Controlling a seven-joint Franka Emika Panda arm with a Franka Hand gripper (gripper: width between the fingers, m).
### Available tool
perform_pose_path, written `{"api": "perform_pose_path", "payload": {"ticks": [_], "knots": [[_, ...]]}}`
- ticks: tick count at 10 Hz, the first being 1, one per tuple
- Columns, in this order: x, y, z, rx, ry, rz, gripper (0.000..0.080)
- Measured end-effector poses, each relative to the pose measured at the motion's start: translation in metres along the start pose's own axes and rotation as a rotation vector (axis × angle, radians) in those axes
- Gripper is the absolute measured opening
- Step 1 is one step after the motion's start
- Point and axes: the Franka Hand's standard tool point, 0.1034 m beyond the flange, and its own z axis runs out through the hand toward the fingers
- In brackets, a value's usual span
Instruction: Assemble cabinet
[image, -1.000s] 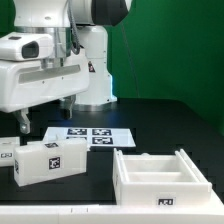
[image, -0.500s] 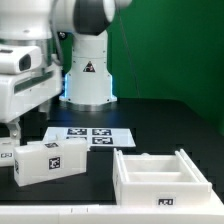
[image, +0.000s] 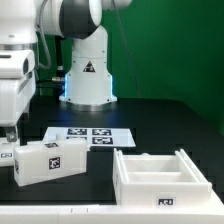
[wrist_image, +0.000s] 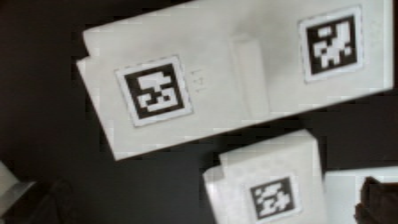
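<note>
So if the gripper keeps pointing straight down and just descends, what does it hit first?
Likely the small tagged block under the gripper, beside the larger block; depth is unclear.

Green backdrop (image: 175, 45) behind a black table (image: 165, 118).

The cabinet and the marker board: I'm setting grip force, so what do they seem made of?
The cabinet looks like rigid white plastic with a matte finish: thick, even walls, crisp corners, no grain. The marker board is a thin flat white sheet with printed black tags; paper, card or plastic, the look leaves it open.
</note>
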Motion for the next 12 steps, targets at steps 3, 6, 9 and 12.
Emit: {"api": "perform_pose_path", "payload": {"ticks": [3,6,9,12], "knots": [[-0.015,-0.020,0.022,0.032,0.018,-0.175,0.0796],[-0.018,-0.027,0.034,0.063,0.030,-0.105,0.0796],[-0.018,-0.028,0.035,0.063,0.028,-0.082,0.0672],[-0.019,-0.028,0.035,0.064,0.027,-0.009,0.0219]]}}
